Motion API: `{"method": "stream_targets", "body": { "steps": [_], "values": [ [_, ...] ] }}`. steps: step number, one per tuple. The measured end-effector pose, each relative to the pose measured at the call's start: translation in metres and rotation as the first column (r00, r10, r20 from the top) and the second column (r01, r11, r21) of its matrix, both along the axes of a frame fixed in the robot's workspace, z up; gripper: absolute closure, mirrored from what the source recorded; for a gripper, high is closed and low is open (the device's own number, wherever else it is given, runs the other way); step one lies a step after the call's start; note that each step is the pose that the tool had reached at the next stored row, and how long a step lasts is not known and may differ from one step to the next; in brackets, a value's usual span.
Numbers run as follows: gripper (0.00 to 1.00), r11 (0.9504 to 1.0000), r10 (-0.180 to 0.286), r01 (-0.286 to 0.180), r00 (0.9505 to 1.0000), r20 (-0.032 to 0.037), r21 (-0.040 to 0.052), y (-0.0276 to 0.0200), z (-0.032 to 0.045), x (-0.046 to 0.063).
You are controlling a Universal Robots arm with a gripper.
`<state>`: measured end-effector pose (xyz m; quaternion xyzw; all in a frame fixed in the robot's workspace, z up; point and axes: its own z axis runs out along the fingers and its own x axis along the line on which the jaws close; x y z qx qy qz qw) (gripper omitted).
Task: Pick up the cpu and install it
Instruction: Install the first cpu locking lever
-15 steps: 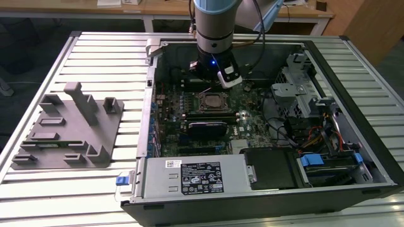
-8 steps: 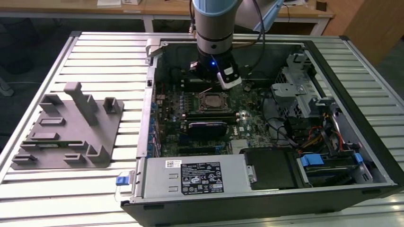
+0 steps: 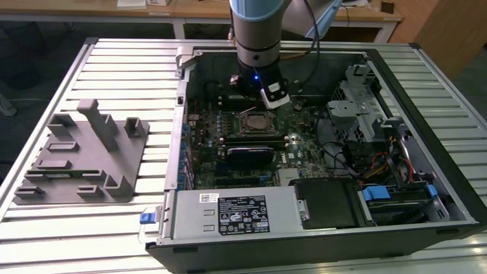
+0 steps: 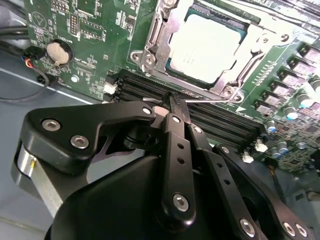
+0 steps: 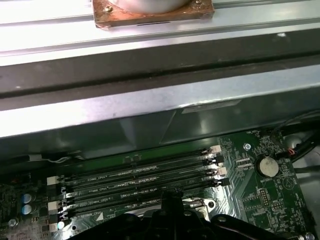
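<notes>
I saw the tool (image 4: 172, 102) pressed together, holding nothing, tips at the socket's thin lever (image 4: 200, 100). The cpu (image 4: 210, 47) sat in the socket (image 4: 150, 50).

Slatted metal table (image 3: 106, 228) of pale grey, lit evenly from above. Beyond its far edge, light wooden desks (image 3: 190, 10) with white legs. At the exterior view's right, past the far corner, a brown wooden cabinet (image 3: 445, 28). Dark floor (image 3: 31, 63) along the table's other side.
</notes>
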<state>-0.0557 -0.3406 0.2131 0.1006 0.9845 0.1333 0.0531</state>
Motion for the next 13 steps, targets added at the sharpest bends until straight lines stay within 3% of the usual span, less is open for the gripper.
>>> {"method": "stream_targets", "body": {
  "steps": [5,13],
  "values": [
    [0.89,0.9999,-0.014,0.014,0.9998,0.013,-0.0024,0.0007,-0.0005,-0.002],
    [0.89,0.9999,-0.014,0.014,0.9998,0.0158,-0.0043,0.0009,-0.0008,-0.0021]
  ]
}}
